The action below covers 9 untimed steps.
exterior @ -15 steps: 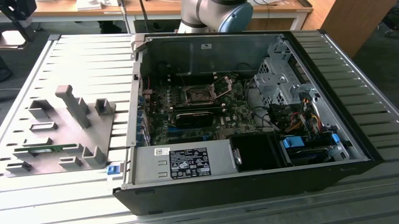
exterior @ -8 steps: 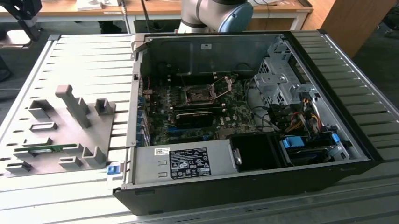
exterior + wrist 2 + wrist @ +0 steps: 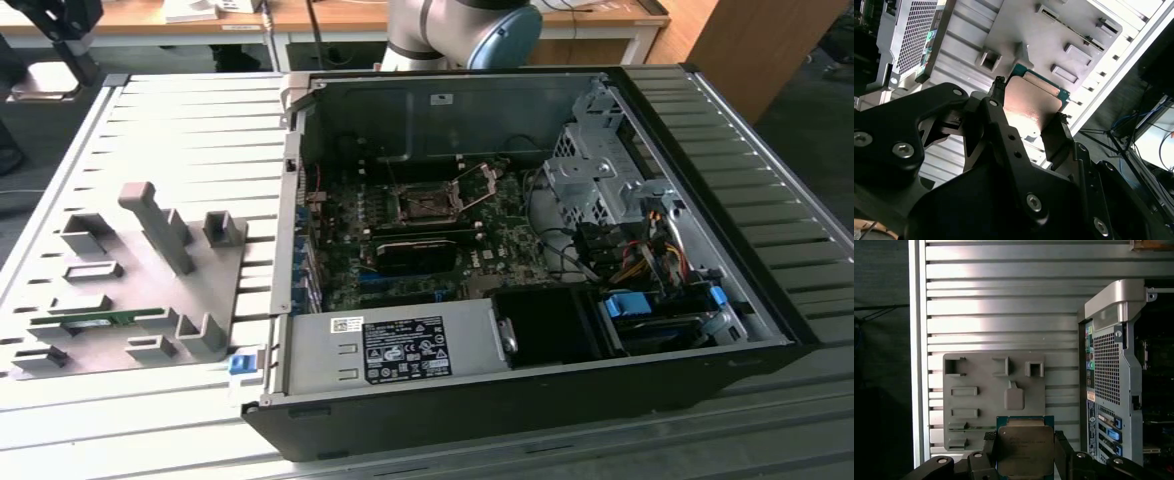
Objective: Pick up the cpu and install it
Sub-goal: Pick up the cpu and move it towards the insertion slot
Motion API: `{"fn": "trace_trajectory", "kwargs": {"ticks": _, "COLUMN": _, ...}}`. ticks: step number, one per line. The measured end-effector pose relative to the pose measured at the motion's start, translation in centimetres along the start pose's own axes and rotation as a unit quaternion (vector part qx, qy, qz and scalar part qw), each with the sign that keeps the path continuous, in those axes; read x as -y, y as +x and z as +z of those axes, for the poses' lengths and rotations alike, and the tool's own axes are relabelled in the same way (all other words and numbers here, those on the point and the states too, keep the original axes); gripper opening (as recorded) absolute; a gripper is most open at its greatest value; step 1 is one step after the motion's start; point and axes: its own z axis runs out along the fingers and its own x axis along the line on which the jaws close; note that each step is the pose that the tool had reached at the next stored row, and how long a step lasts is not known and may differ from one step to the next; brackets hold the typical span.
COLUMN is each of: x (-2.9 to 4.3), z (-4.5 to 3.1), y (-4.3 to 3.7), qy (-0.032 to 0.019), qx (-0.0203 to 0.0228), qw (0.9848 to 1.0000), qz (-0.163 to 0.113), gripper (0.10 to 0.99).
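**Silvery cpu [image 3: 1025,449] [image 3: 1031,107] pinched by its edges, outside the computer case [image 3: 1109,370]**

We see the gripper [image 3: 1025,440] closed on the cpu. Its two fingers [image 3: 990,447] press opposite edges, and the metal top faces the camera in both wrist views. The jaws stand only as wide as the cpu itself. The cpu hangs outside the computer case, over the grey fixture plate [image 3: 994,385] that lies just beside the case on the slatted table [image 3: 1004,290].

We judge the cpu light, stiff and thin. Its smooth lid could slip in a loose grip, and its underside is probably too delicate to touch. The edges are the right place to hold it, as the fingers do here. A tilt or knock would likely harm it or the socket [image 3: 424,205].

For room, the case's open side gives free access from above, but its walls rise around the board. Inside the case the socket sits near the middle, its frame seemingly lifted. A dark block [image 3: 420,252] lies just beside it, with cables [image 3: 627,250] and a metal cage [image 3: 594,170] toward the exterior view's right.
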Motion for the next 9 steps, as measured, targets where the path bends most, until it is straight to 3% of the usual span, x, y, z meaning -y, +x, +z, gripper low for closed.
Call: {"fn": "trace_trajectory", "kwargs": {"ticks": 9, "x": -0.46, "z": 0.10, "y": -0.92, "qy": 0.0000, "qx": 0.0000, "qw": 1.0000, "qz": 0.000, "gripper": 0.541}}
